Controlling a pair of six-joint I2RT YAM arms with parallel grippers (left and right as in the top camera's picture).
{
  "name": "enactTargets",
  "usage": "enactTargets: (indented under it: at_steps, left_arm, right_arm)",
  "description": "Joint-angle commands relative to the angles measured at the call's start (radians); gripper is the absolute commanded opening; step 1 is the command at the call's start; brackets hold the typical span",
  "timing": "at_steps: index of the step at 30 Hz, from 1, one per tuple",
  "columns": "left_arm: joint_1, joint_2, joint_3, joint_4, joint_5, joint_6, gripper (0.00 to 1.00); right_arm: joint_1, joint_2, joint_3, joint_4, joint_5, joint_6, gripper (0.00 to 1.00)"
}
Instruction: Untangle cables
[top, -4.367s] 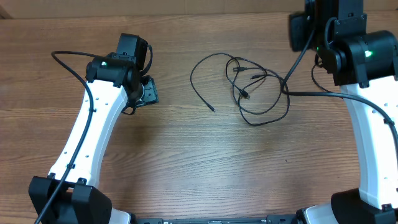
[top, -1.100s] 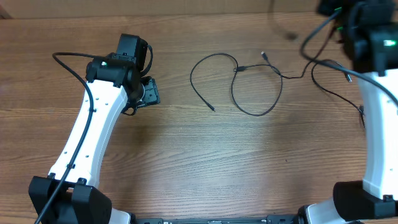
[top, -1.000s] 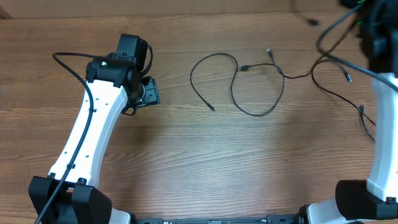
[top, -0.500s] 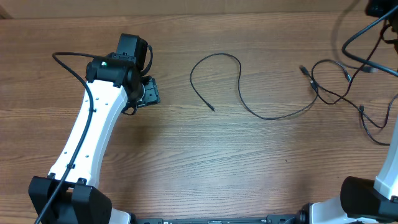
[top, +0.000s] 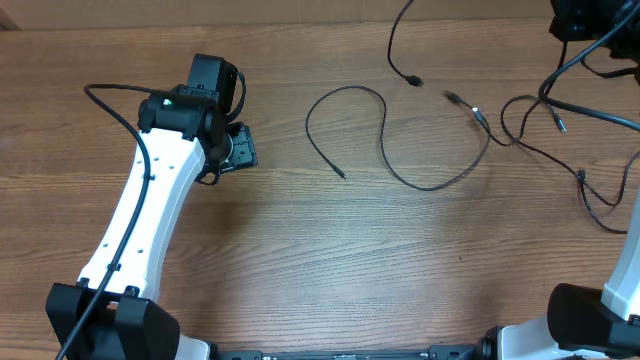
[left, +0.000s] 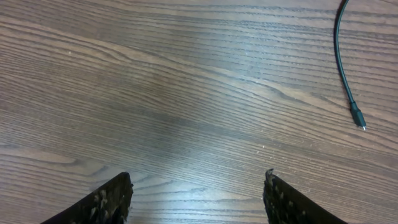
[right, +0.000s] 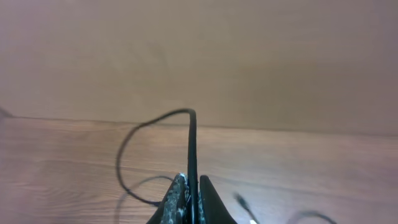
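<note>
Only the right wrist view shows the right pincer (right: 191, 190) clamped on a cable (right: 191, 143). The left pincer (left: 196, 186) hangs apart above the desk (left: 186, 93).

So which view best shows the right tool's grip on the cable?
Right wrist: the right tool is shut on a black cable, close up. Overhead crops the grip at its top edge; left wrist misses it.

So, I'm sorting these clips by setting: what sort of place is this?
Likely a robotics lab workbench: two white robot arms fixed at a wood-grain table, thin black cables strewn across it, plain tan wall behind.
</note>
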Motion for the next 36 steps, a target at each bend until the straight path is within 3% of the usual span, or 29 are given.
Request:
enactTargets:
  at_steps: [1, 6, 11, 13, 21, 25, 29, 33, 36]
  left_arm:
    - [-0.001, -0.012, -0.008, 0.003, 0.002, -0.006, 0.68]
    - [-0.001, -0.012, -0.008, 0.003, 0.002, -0.006, 0.68]
    - [-0.001, -0.012, -0.008, 0.003, 0.002, -0.006, 0.68]
    - [-0.001, -0.012, -0.008, 0.003, 0.002, -0.006, 0.68]
    - [-0.001, -0.012, -0.008, 0.006, 0.002, -0.006, 0.68]
    - [-0.001, -0.012, -0.008, 0.007, 0.002, -0.006, 0.68]
    - [-0.001, -0.012, -0.008, 0.006, 0.002, -0.006, 0.68]
    - [-0.001, -0.012, -0.008, 0.006, 0.001, -0.006, 0.68]
    - [-0.001, -0.012, -0.008, 0.007, 0.001, -0.003, 0.68]
  right_arm:
    - [-0.011, -0.016, 0.022, -0.037, 0.258, -0.005, 0.04]
    - [-0.011, -0.002, 0.022, -0.196, 0.64, 0.025, 0.04]
    - [-0.011, 0.005, 0.022, -0.169, 0.864, 0.169, 0.04]
    - [-0.009, 0.001, 0.022, -0.155, 0.747, 0.142, 0.04]
    - [-0.003, 0.0, 0.022, -0.257, -0.191, -0.168, 0.04]
    - [-0.003, -0.012, 0.022, -0.264, -0.437, -0.269, 0.04]
    - [-0.015, -0.044, 0.023, -0.134, -0.418, -0.229, 0.04]
    - [-0.044, -0.085, 0.023, 0.047, -0.217, -0.011, 0.04]
    - [-0.061, -0.116, 0.023, 0.103, -0.088, 0.05, 0.04]
